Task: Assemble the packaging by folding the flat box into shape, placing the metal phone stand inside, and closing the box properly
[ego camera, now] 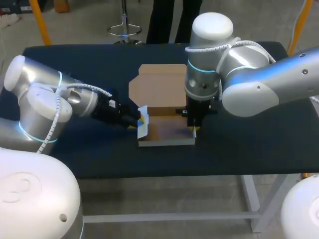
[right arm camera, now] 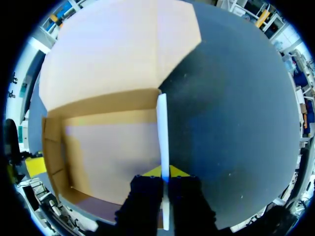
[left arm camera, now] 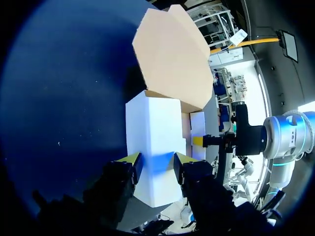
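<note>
- The box (ego camera: 167, 135) sits in the middle of the dark worktop (ego camera: 249, 144). It is half made: a low tray, with its lid (ego camera: 158, 87) lying flat on the far side.
- The right arm's fingers (right arm camera: 178, 172) pinch the thin right wall (right arm camera: 162, 128), which stands up straight.
- The left arm's fingers (left arm camera: 129, 158) are spread apart with their tips against the white left wall (left arm camera: 155, 128). They are not squeezing it.
- I think this is the folding step. I see no metal phone stand.
- Next, I guess, the walls must lock in so they stay up alone.
</note>
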`<state>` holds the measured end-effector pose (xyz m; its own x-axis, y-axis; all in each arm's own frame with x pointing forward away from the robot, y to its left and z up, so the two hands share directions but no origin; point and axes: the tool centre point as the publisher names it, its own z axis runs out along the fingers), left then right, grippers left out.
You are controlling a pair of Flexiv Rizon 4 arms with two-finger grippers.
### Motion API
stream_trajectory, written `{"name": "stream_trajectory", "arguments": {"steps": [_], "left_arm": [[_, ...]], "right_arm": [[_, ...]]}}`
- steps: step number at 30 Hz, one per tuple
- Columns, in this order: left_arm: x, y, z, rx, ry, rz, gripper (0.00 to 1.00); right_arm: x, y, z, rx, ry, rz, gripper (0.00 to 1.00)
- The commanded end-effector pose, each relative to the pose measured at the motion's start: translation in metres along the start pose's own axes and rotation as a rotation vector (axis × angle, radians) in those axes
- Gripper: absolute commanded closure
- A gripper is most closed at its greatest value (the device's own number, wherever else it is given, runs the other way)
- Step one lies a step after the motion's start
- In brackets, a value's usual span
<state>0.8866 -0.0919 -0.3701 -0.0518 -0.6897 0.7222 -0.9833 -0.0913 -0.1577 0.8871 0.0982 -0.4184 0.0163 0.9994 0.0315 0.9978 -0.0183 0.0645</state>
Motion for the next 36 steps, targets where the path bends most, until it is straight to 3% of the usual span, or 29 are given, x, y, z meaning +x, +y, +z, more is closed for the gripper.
{"name": "stream_trajectory", "arguments": {"steps": [1, 15, 26, 36], "left_arm": [[0.002, -0.002, 0.005, -0.017, -0.107, -0.002, 0.53], [0.0, 0.002, 0.016, -0.024, -0.31, 0.07, 0.53], [-0.004, 0.004, 0.025, -0.01, -0.545, 0.137, 0.55], [-0.013, 0.004, 0.03, -0.025, -0.717, 0.155, 0.65]], "right_arm": [[0.001, 0.0, 0.0, 0.003, -0.002, -0.001, 1.0], [0.001, 0.0, 0.0, 0.003, -0.002, -0.001, 1.0], [0.001, 0.0, 0.0, 0.003, -0.002, -0.001, 1.0], [0.001, 0.0, 0.0, 0.003, -0.002, -0.001, 1.0]]}}
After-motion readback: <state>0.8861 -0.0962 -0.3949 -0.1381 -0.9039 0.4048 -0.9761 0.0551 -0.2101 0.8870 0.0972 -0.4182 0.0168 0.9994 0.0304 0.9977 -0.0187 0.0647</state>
